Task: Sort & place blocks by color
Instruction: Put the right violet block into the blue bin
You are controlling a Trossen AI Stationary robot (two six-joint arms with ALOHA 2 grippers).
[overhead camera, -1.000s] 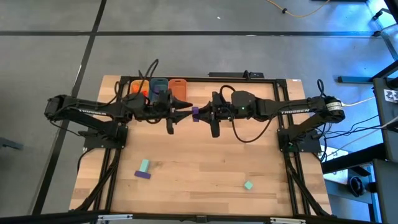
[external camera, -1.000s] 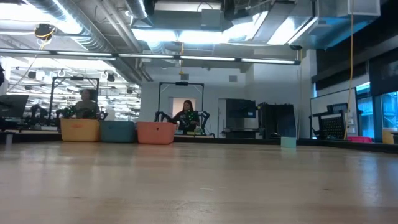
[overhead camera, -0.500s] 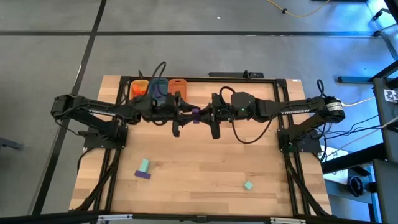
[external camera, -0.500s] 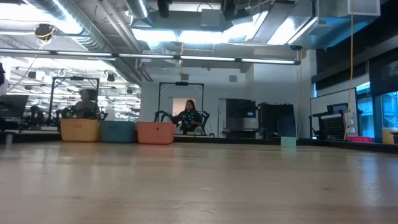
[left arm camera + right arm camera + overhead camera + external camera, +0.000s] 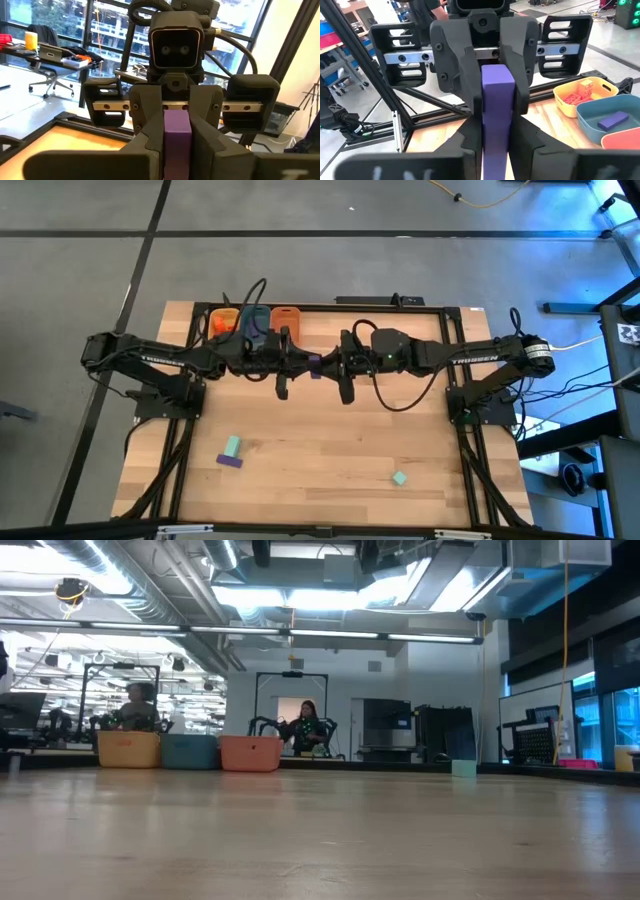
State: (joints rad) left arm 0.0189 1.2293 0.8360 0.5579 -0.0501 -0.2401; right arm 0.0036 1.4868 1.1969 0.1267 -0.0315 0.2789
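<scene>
A purple block (image 5: 315,364) hangs in the air above the table's far middle, between my two grippers, which face each other. My left gripper (image 5: 306,364) comes at it from the left and my right gripper (image 5: 322,364) from the right. Both are shut on it. Near the table's front, a mint block (image 5: 232,446) lies beside another purple block (image 5: 230,461) at the left. A mint cube (image 5: 399,477) lies at the right. My left gripper pinches the purple block from the left between its two fingers (image 5: 462,75), one on each side face. The fingers lie level, coming from the table's left, across the block. The block is clear of the table. My right gripper pinches the same block from the right between its two fingers (image 5: 150,127), one on each side. The fingers reach in level from the table's right, across the block. The block stands about upright between the two grippers, well above the wood.
Three tubs stand in a row at the table's far left edge: a yellow tub (image 5: 580,95) with orange-red blocks, a blue tub (image 5: 615,120) with a purple block, and an orange tub (image 5: 287,318). A dark frame (image 5: 400,305) borders the table. People sit in the room behind.
My left gripper has moved toward the table's right, up to the purple block held by my right gripper, and now stands still at it. My right gripper and the block have kept their place.
</scene>
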